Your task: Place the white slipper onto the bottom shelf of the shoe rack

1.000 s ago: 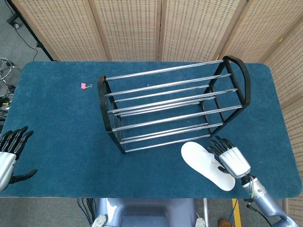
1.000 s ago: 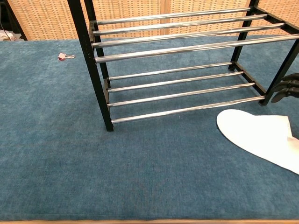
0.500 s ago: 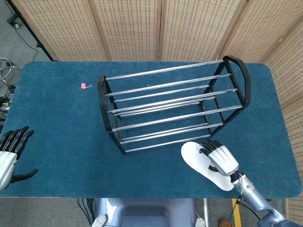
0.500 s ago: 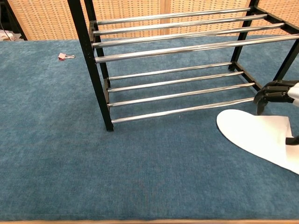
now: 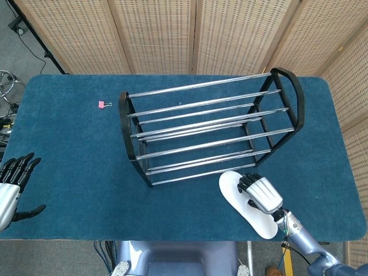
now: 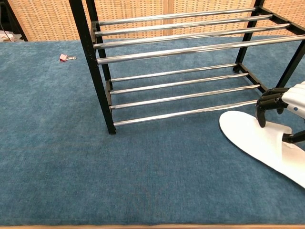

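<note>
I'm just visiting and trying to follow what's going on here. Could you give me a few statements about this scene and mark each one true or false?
1. The white slipper lies on the blue table, in front of the shoe rack. True.
2. The slipper already sits on the rack's bottom shelf. False: it is on the table, outside the rack.
3. The right hand is on the slipper. True.
4. The left hand holds a shoe. False: it holds nothing, fingers apart, at the table's left edge.
5. A small pink binder clip lies left of the rack. True.
</note>
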Motion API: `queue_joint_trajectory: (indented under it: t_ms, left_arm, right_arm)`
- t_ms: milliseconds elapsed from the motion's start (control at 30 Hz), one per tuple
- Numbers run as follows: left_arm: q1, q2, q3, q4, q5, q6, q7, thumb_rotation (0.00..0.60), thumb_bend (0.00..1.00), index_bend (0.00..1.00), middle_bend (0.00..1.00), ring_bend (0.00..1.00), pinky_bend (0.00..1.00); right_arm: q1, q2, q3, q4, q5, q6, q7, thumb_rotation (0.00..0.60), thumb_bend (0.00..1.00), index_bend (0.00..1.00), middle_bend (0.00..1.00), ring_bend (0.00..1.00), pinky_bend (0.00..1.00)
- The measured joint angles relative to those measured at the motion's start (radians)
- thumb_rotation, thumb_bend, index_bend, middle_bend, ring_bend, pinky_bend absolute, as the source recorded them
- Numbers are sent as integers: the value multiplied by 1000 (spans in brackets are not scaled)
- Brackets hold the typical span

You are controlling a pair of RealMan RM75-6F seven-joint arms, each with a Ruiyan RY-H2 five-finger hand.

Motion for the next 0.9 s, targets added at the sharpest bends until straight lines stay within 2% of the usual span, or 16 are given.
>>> queue_joint_trajectory:
  t_ms: [300,467,667,900]
  left_arm:
    - [-1,-3,1,-2,0,-3,9,600,0,0,0,0,0]
    - [0,-4,1,-4,1,-2,13,600,0,0,0,0,0]
    - [-1,-3,2,-5,-2,-4,12,600,0,0,0,0,0]
    - [-3,-1,-2,-3,-10,-7,6,600,0,0,0,0,0]
  right_arm:
    - [-4,-10,-4,16,-22,93,-2,600,510,557,471,348,491]
    - [1,-10,3,-1,-25,110,-16,600,509,559,472,349,491]
    - [20,-14,20,-44,-10,92,-41,600,508,565,479,352,493]
    - [57,-45,66,-69,49,21,-79,600,508,573,487,360,496]
